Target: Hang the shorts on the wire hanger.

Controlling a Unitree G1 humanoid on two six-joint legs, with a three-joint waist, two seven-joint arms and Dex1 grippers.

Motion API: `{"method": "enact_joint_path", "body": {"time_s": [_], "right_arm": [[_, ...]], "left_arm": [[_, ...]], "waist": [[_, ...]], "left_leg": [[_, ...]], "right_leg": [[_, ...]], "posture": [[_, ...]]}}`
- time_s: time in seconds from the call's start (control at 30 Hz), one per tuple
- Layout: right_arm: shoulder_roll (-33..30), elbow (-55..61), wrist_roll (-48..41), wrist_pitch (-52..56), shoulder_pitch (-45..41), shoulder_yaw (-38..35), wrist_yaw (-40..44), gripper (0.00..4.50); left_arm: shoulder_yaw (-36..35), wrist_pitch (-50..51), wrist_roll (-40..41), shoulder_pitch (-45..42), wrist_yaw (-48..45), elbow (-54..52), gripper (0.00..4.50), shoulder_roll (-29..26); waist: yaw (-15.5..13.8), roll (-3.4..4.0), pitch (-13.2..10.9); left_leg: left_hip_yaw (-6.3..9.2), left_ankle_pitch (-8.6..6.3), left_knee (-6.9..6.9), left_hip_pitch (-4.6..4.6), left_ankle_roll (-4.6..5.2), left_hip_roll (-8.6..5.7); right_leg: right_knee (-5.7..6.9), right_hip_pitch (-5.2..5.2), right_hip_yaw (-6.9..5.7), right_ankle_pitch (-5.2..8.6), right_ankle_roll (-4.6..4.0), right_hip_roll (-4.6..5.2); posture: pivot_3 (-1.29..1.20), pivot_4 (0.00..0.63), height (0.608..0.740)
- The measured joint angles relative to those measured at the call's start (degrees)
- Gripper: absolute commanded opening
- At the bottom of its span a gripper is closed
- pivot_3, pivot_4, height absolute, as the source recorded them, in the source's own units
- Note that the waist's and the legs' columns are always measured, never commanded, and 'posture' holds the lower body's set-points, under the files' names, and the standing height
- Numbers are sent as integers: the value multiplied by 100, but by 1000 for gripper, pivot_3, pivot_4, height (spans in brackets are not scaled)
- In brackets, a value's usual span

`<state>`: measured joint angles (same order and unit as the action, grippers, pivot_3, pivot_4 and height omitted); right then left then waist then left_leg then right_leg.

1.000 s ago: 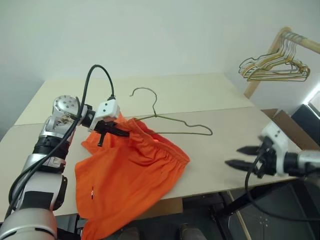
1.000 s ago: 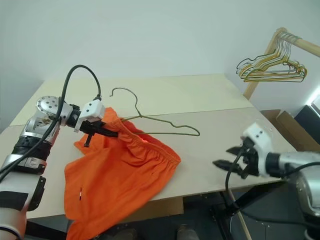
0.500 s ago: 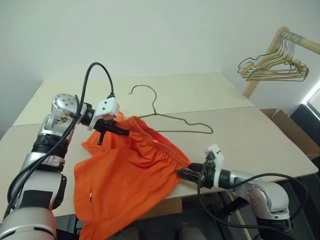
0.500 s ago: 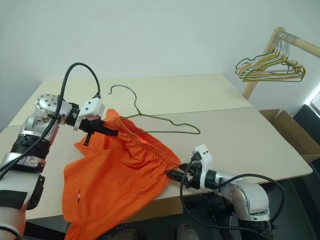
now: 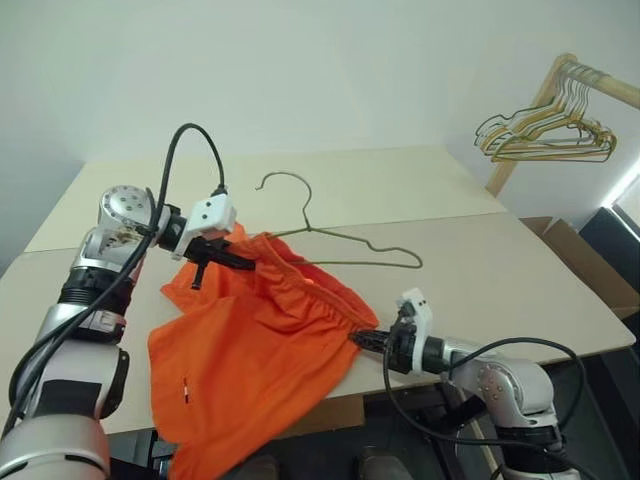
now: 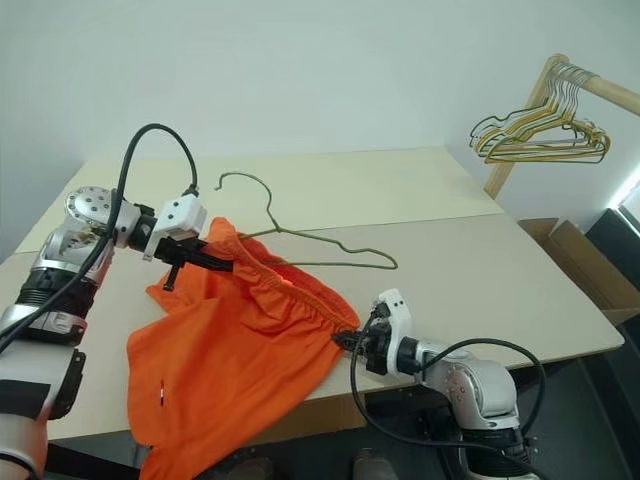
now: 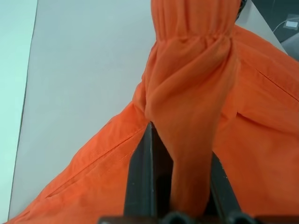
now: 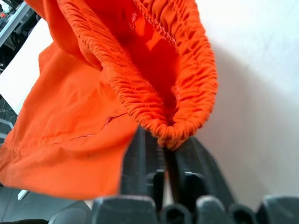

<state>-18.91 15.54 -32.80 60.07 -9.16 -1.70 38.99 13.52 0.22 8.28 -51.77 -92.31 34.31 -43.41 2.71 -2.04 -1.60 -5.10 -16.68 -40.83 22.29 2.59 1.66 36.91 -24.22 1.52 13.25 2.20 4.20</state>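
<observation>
Right wrist view: right gripper (image 8: 164,151), fingers clamped on the gathered waistband of the shorts (image 8: 93,116), fabric bunched just past the fingertips. Left gripper (image 5: 243,262), fingers pinched on the waistband's opposite end, cloth draped over them. Wire hanger (image 5: 345,243) lies on the table (image 5: 480,260), beyond the shorts.

Wire hanger (image 5: 345,250) partly under shorts (image 5: 250,340)

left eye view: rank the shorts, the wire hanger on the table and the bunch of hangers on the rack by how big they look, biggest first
1. shorts, by far the largest.
2. wire hanger on the table.
3. bunch of hangers on the rack; only slightly smaller looking, and it hangs farther from the camera, so true size against the table hanger is unsure.
</observation>
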Motion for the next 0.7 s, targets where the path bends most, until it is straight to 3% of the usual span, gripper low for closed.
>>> {"method": "enact_joint_path", "body": {"time_s": [0.13,0.47,0.7], "right_arm": [[-348,-21,-136,-26,-154,-182,104,42],[-2295,-534,-401,-159,-838,-117,1490,42],[-2869,-867,-378,-536,-1198,146,2128,42]], "left_arm": [[0,35,97,213,0,-177,0,-70],[346,-285,574,628,0,-535,0,-763],[347,-619,257,848,116,-519,0,-748]], "waist": [[0,0,0],[-11,1,0],[-27,0,0]], "left_leg": [[0,0,0,0,0,0],[-2,0,1,-3,1,3],[-2,0,0,-1,1,1]], "right_leg": [[0,0,0,0,0,1],[-3,2,0,0,0,2],[-4,2,-1,0,0,2]], "posture": [[-58,0,740],[-36,0,740],[-29,0,740]]}}
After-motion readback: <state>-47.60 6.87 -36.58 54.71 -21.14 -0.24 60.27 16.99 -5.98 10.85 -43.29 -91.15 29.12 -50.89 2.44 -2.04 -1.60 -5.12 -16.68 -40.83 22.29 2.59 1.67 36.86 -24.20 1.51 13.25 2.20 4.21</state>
